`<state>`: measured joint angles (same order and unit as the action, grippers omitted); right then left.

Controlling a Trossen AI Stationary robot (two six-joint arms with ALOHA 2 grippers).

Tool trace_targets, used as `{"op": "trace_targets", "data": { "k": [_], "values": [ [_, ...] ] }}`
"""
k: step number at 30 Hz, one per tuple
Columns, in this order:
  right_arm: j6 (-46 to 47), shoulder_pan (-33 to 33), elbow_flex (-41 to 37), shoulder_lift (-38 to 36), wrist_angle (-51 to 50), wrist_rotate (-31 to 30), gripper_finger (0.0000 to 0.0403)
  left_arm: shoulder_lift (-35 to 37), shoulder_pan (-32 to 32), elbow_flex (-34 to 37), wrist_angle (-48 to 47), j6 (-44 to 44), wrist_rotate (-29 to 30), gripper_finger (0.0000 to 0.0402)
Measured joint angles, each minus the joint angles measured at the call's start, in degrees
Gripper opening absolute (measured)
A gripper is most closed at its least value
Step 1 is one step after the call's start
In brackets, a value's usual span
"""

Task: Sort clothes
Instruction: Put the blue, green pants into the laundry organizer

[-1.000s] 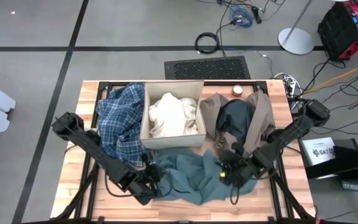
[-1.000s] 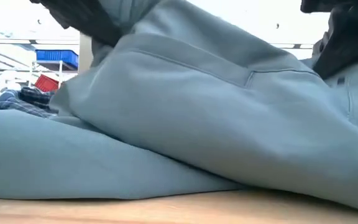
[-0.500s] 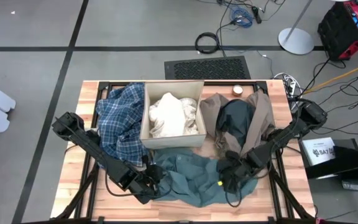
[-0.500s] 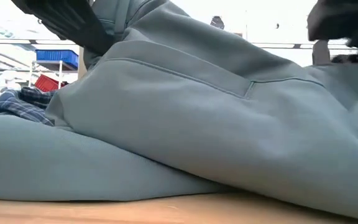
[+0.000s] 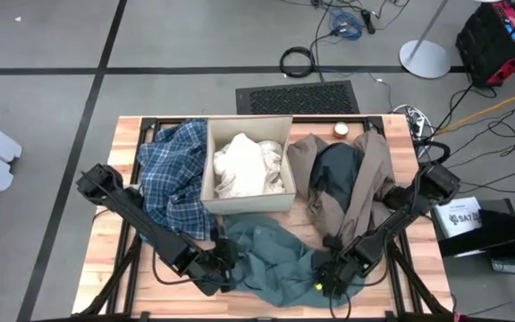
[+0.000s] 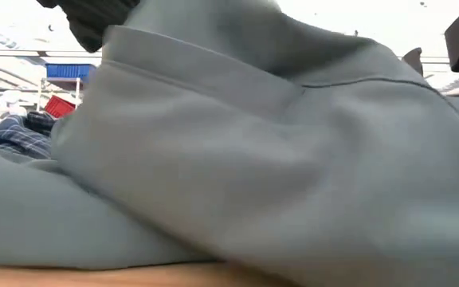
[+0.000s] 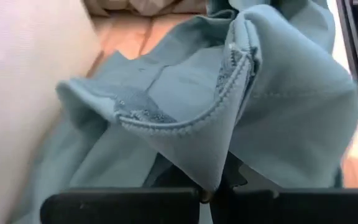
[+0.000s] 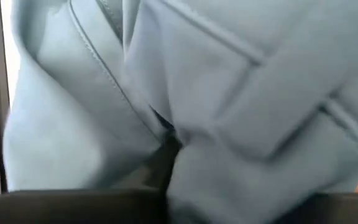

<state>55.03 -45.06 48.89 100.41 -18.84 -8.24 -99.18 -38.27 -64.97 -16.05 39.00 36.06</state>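
The teal-green piece [image 5: 271,259] lies bunched on the table's near middle and fills the low view [image 6: 237,159]. My left gripper [image 5: 220,266] is shut on its left side, my right gripper [image 5: 329,279] is closing on its right side. The blue-white plaid shirt [image 5: 173,174] lies heaped at the far left, against the tan cardboard box [image 5: 211,204], which holds white pieces [image 5: 247,165]. The taupe-brown piece [image 5: 369,179] lies at the far right with the dark black-green piece [image 5: 336,170] on it. My left gripper pinches a stitched hem edge of the teal-green piece [image 7: 211,175], folded over, between its two fingers. The cloth rises from the fingers in a peaked fold, and the rest lies on the table. My right gripper is closing on a bunch of several layers of the teal-green piece [image 8: 178,163] between its fingers. The cloth covers the fingertips. The garment around it lies slack on the table.
A small round tin [image 5: 341,130] sits at the far edge, right of the box. Bare wood [image 5: 105,268] shows at the near left and near right corners. The black frame rails run along the table's sides.
My right gripper has gone toward the table's near edge, now closing on the teal-green piece. The garment's right part has been drawn nearer and bunched up. Its left part has stayed with my left gripper.
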Motion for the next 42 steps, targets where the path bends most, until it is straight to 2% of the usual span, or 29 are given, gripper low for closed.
{"op": "trace_targets", "data": {
  "k": [1, 3, 5, 7, 13, 17, 22, 27, 30, 34, 42],
  "values": [
    [0.21, -0.15, 0.53, 0.12, -0.53, -0.40, 0.0050, -0.92, -0.10, 0.00, 1.19, -0.29, 0.00, 0.0007],
    [0.30, -0.37, 1.61, -0.81, -2.22, -0.85, 0.0020, -2.71, -0.10, 0.00, 3.28, -0.36, 0.02, 0.0007],
    [0.87, -0.37, 3.71, -2.34, -5.78, -0.66, 0.0020, -4.43, -0.03, 0.00, 5.14, -0.35, 0.04, 0.0007],
    [1.39, -0.50, 6.73, -4.22, -13.59, -0.05, 0.0019, -5.85, 0.25, 0.00, 6.48, -0.35, 0.06, 0.0007],
    [-1.55, -0.78, 22.21, -6.79, -31.68, -1.46, 0.0012, -10.55, 0.92, 0.00, 12.42, -0.33, 0.25, 0.0007],
    [-7.45, 0.65, 31.99, -6.95, -35.10, -6.43, 0.0011, -12.89, 1.74, 0.00, 16.68, -0.40, 0.28, 0.0007],
    [-19.20, 5.66, 36.80, -7.02, -30.14, -10.98, 0.0011, -13.96, 2.30, 0.00, 19.63, -0.84, 0.26, 0.0007],
    [-31.78, 12.27, 36.84, -4.18, -19.60, -10.34, 0.0011, -12.60, 1.79, 0.00, 19.35, -2.08, -0.01, 0.0007],
    [-35.51, 15.42, 36.84, -0.75, -17.32, -9.39, 0.0011, -10.44, 1.29, 0.00, 17.83, -2.41, -0.31, 0.0010],
    [-39.23, 17.96, 36.84, 3.82, -14.03, -9.44, 0.0012, -6.61, 0.68, 0.00, 11.52, -0.46, -1.99, 0.0052],
    [-43.97, 21.44, 36.87, 11.14, -5.67, -6.58, 0.0013, 0.75, 0.09, 0.00, -5.77, 10.07, -8.86, 0.0171]
  ]
}}
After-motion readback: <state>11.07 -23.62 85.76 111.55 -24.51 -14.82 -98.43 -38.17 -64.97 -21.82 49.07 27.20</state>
